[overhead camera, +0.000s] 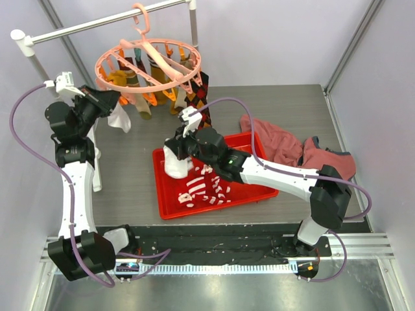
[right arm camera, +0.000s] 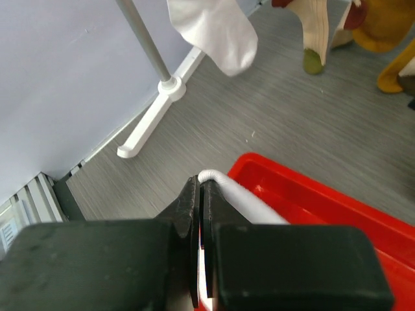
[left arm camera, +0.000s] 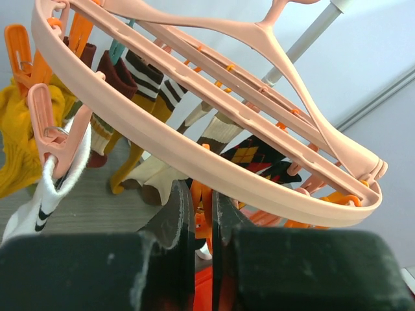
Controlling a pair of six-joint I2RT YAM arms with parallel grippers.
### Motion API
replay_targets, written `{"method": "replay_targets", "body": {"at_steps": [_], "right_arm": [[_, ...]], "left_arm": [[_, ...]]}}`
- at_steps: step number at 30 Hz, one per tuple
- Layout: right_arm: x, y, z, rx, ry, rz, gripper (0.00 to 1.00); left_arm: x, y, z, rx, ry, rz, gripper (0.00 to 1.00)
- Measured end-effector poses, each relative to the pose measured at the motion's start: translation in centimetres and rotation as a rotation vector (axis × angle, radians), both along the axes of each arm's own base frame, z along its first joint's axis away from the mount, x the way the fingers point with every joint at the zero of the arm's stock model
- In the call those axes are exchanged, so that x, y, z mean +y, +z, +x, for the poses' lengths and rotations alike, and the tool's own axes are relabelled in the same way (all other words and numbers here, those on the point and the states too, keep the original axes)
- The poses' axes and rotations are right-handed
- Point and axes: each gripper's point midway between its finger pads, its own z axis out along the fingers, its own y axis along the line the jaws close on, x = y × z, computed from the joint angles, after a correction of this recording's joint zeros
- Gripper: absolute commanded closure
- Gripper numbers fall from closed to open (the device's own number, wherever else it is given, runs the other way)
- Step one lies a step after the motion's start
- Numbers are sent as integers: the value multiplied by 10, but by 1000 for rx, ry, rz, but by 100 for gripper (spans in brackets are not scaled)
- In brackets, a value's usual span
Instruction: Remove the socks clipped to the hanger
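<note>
The round salmon-pink hanger [overhead camera: 149, 65] hangs from the white rail with several socks clipped under it: a mustard one [left arm camera: 19, 123], a dark argyle one [left arm camera: 253, 155] and a white one with dark bands [left arm camera: 48, 194]. My left gripper [overhead camera: 109, 97] is at the ring's left edge, just under the ring [left arm camera: 194, 162]. Its jaws [left arm camera: 203, 194] are shut on an orange peg [left arm camera: 206, 201]. My right gripper [overhead camera: 176, 148] hovers over the red tray [overhead camera: 168, 207], shut on a white sock [overhead camera: 175, 165] that droops from its tips [right arm camera: 200, 184]. A red-and-white striped sock [overhead camera: 204, 188] lies in the tray.
A reddish-pink cloth [overhead camera: 292, 149] lies crumpled right of the tray. The rail's white upright [right arm camera: 146, 45] and foot [right arm camera: 152, 120] stand by the left wall, with another white sock [right arm camera: 217, 26] hanging near them. Walls enclose the table on three sides.
</note>
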Motion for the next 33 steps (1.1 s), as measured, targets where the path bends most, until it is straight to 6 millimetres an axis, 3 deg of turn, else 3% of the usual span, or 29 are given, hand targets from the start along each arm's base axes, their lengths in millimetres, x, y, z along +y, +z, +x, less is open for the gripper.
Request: {"method": "replay_targets", "body": {"at_steps": [2,6,8,9,10,11,17,20,23,25,29,33], "right_arm": [[-6,-6,-3,28,-4,-31,99],[-30,-15,-18,87,-11,-105,99],[-50,-23,-28,111,-19,-138,95],[-59,-30,-33,124,-24,-153,93],[-74,-42,-41,143,-34,-176,91],[-86,-53,-47,162,-42,-197,81],[-145,-140,-72,277,-119,-354,46],[-165,-161,-77,300,-159,-407,32],[-173,-147,-77,277,-182,-370,21],[-175,-127,-76,247,-191,-314,16],[-182,-91,-76,192,-204,-215,15],[-188,-74,-78,165,-210,-171,15]], "left_arm": [[0,0,0,5,1,-1,96],[0,2,-1,10,0,-3,73],[0,1,-1,16,0,-4,68],[0,0,-2,22,0,-5,53],[0,-2,-2,32,2,-8,47],[0,-5,-2,41,5,-6,38],[7,-15,-11,74,59,41,26],[12,-15,-22,58,102,84,23],[17,-24,-28,53,142,127,22],[21,-38,-28,72,161,144,22],[30,-75,-26,141,197,179,22],[37,-97,-25,182,220,205,21]]}}
